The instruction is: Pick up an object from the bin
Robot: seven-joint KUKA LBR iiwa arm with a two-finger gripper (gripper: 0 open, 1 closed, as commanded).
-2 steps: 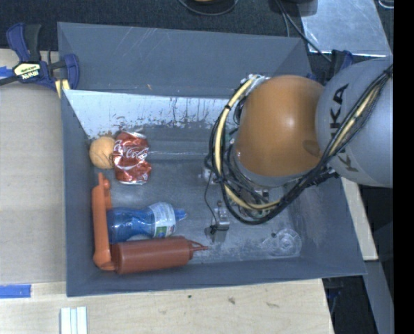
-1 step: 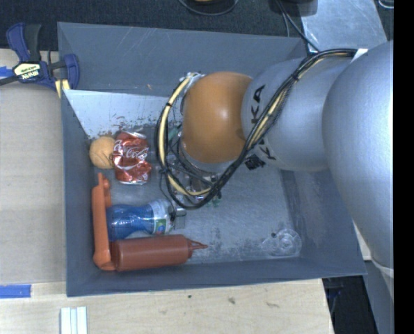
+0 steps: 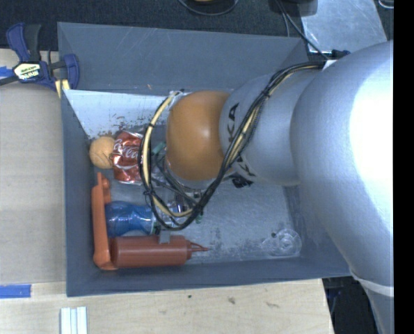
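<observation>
Arm (image 3: pixel 311 117) bent down into bin (image 3: pixel 78 207), wrist (image 3: pixel 193 138) beside red packet (image 3: pixel 126 157)

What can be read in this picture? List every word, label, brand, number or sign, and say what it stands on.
Nothing can be quoted with certainty.
On the grey arm: black letters, partly behind cables, not readable.
On the crumpled red-and-white packet, upper left in the bin: white print, too blurred to read.
On the brown bottle: no label seen.
</observation>
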